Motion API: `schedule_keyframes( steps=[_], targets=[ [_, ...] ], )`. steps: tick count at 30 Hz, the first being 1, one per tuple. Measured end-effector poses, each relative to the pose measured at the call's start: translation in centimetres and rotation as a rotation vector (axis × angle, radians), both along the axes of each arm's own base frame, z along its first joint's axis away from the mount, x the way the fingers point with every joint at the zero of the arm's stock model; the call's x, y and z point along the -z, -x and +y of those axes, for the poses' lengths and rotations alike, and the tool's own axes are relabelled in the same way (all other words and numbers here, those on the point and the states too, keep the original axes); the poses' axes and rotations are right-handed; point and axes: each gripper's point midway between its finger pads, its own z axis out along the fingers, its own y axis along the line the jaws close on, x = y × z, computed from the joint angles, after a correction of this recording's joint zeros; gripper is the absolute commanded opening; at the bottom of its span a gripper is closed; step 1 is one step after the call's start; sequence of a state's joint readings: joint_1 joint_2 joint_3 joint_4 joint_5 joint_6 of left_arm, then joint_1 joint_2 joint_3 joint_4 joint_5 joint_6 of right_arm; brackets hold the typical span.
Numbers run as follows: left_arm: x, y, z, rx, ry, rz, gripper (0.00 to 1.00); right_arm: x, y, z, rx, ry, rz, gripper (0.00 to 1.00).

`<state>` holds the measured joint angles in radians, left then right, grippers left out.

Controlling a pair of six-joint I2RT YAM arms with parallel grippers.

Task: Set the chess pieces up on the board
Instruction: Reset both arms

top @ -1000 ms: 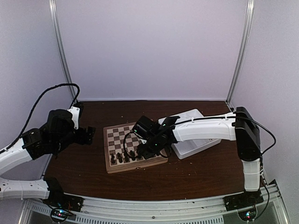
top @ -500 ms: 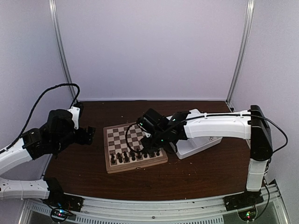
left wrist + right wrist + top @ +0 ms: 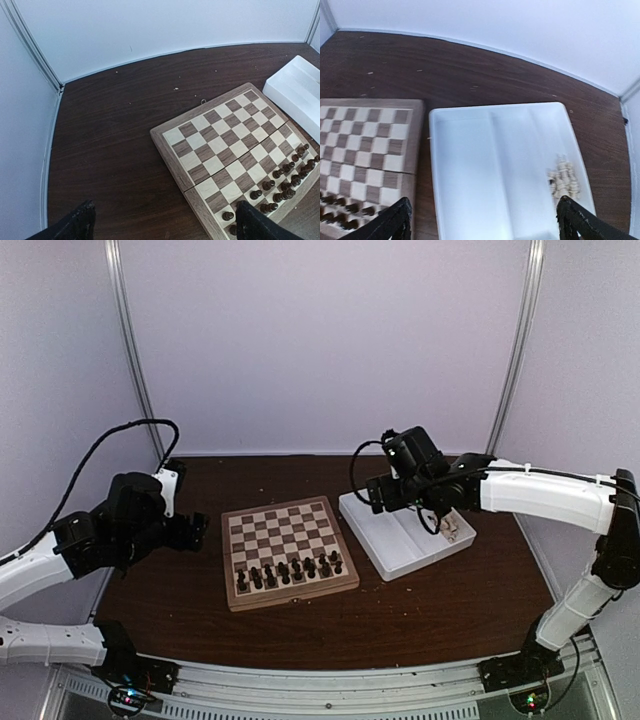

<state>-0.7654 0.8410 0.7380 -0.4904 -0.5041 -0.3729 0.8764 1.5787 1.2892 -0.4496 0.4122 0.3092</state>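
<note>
The board (image 3: 282,528) lies at the table's middle, with several dark chess pieces (image 3: 288,570) standing in its two near rows. My right gripper (image 3: 380,496) hangs open and empty above the white tray (image 3: 395,545); in the right wrist view its fingertips straddle the tray (image 3: 470,165), with the board (image 3: 365,145) and dark pieces (image 3: 342,210) at the left. My left gripper (image 3: 192,531) hovers open and empty off the board's left edge. In the left wrist view it (image 3: 165,222) spans bare table and the board's (image 3: 220,140) corner, next to the pieces (image 3: 282,182).
A small heap of cream pieces (image 3: 450,528) lies in the tray's right compartment (image 3: 564,180). The tray's corner (image 3: 295,87) shows past the board. White walls and metal posts close the table's back and sides.
My right gripper has drawn back from the board's near rows to above the tray and has opened. The left arm has barely shifted.
</note>
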Motion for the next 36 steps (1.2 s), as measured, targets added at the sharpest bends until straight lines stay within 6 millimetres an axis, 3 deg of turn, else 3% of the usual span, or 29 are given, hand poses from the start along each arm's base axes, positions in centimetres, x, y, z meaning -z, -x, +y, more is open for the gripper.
schedule_keyframes(
  steps=[4,6,13,21,27,30,34,36],
  targets=[
    [-0.3,-0.3,-0.3,0.003,-0.003,0.001,0.98,0.6,-3.0,-6.8,0.167,0.023,0.0,1.0],
    [-0.3,-0.4,-0.4,0.003,-0.005,0.002,0.98,0.7,-3.7,-9.2,0.222,0.017,0.004,1.0],
    [0.0,-0.7,-0.8,0.003,-0.002,0.009,0.98,1.2,-3.5,-15.5,0.361,-0.062,0.018,1.0],
    [1.0,-2.2,0.5,-0.065,0.035,0.018,0.98,4.9,-1.8,-19.2,0.395,-0.072,0.007,1.0],
    [3.8,-3.1,2.7,-0.142,0.018,0.017,0.98,2.3,-2.6,-20.3,0.373,0.005,-0.173,0.94],
    [5.1,-4.0,3.5,-0.168,-0.032,0.01,0.98,2.1,-3.3,-21.0,0.366,0.074,-0.251,0.93],
    [5.7,-6.7,6.3,-0.254,-0.047,-0.024,0.98,3.9,-4.3,-23.2,0.382,0.131,-0.314,0.91],
    [6.2,-7.7,7.8,-0.298,-0.041,-0.04,0.98,5.6,-4.4,-24.7,0.394,0.152,-0.324,0.96]
  ],
)
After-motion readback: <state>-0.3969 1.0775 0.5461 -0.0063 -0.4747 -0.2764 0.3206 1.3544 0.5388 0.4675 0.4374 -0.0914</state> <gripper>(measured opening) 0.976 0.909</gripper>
